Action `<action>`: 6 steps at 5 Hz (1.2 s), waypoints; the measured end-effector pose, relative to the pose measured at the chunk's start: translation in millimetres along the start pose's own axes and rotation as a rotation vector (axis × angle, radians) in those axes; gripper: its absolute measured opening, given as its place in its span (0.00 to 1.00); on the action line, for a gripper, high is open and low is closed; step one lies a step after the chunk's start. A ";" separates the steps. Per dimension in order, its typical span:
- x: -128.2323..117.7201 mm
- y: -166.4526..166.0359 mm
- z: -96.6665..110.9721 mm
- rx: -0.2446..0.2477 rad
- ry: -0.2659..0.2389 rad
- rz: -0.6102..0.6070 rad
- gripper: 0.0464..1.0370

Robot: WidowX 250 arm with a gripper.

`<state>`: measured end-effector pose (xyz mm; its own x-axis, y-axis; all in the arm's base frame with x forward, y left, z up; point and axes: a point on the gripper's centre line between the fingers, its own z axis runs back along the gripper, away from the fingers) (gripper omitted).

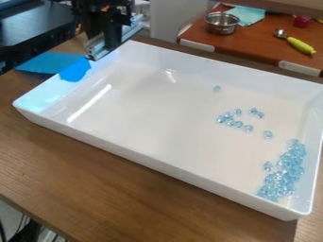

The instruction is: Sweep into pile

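on the red-brown bench (259,45) behind stands a metal pot (221,23). on the wooden bench (126,198) in front, a white tray (151,118) holds a pile of clear blue beads (287,165) in its near right corner, with looser beads (238,124) scattered farther in. the end effector (108,37) is over the tray's far left end; whether it is open or gripping anything, i can't tell.

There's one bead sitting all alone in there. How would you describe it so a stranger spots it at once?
Find the big white tray on the brown table. Toward its far wall, right of the middle, lies one clear blue bead. Unlike those in the loose group or the corner heap, it touches no other.
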<state>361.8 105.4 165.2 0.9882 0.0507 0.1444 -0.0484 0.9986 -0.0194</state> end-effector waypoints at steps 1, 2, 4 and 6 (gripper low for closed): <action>-3.1 12.6 -25.6 0.048 0.024 -0.001 0.33; -0.7 22.2 -37.8 0.105 0.017 0.019 0.33; 0.6 9.1 -72.7 0.144 0.100 0.004 0.33; 1.1 -16.9 -82.0 0.145 0.147 0.000 0.33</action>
<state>375.5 87.6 84.6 0.9982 0.0594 -0.0015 -0.0587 0.9904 0.1252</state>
